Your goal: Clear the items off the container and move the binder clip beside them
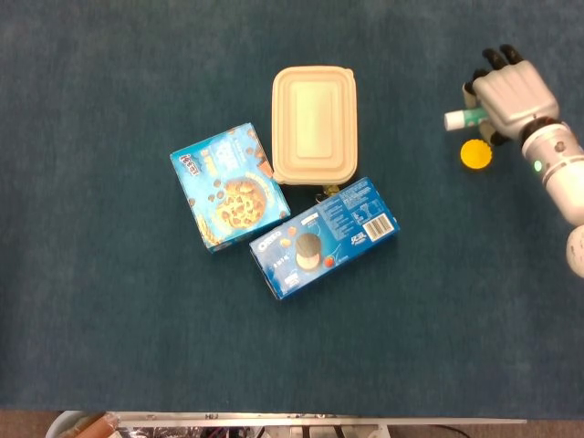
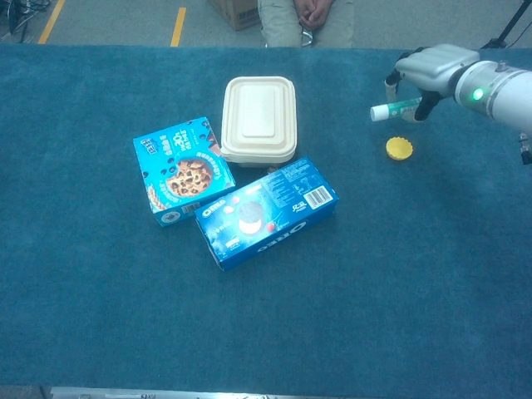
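Grey right hand (image 1: 513,94), black fingers (image 1: 494,57), white arm, green light

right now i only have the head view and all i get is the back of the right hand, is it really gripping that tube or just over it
observer: Gripping it. The chest view shows the right hand with dark fingers curled under the tube.
operator: is the tube touching that yellow cap
observer: No. From the chest the tube sits clear of the yellow cap, with bare carpet showing between them. I can't tell how high it is off the table.
operator: anything past the far edge
observer: A person sits just beyond it, behind the container, hands clasped.
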You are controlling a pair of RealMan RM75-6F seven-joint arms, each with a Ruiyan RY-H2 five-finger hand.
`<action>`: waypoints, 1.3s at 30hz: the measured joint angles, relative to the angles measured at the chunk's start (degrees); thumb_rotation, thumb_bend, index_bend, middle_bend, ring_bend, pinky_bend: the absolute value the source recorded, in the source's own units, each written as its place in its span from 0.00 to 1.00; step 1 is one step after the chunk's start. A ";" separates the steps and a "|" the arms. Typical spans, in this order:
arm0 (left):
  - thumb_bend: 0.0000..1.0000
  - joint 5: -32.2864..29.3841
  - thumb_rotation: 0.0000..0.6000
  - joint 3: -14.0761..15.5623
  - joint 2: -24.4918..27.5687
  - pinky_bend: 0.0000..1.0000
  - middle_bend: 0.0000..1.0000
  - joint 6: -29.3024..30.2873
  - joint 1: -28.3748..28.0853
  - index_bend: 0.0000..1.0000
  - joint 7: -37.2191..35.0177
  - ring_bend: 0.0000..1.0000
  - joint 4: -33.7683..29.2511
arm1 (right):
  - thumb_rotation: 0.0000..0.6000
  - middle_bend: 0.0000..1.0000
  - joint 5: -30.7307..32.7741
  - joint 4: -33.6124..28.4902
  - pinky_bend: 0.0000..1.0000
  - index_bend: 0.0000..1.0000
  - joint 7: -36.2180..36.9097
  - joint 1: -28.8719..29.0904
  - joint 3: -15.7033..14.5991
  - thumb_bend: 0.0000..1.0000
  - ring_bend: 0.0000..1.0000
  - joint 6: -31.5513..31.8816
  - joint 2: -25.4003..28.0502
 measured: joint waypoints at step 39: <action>0.39 0.57 1.00 0.30 0.67 0.05 0.13 0.93 0.45 0.18 0.48 0.07 -1.11 | 1.00 0.27 2.29 5.93 0.00 0.32 -4.21 -0.47 -0.70 0.33 0.05 -4.63 -3.95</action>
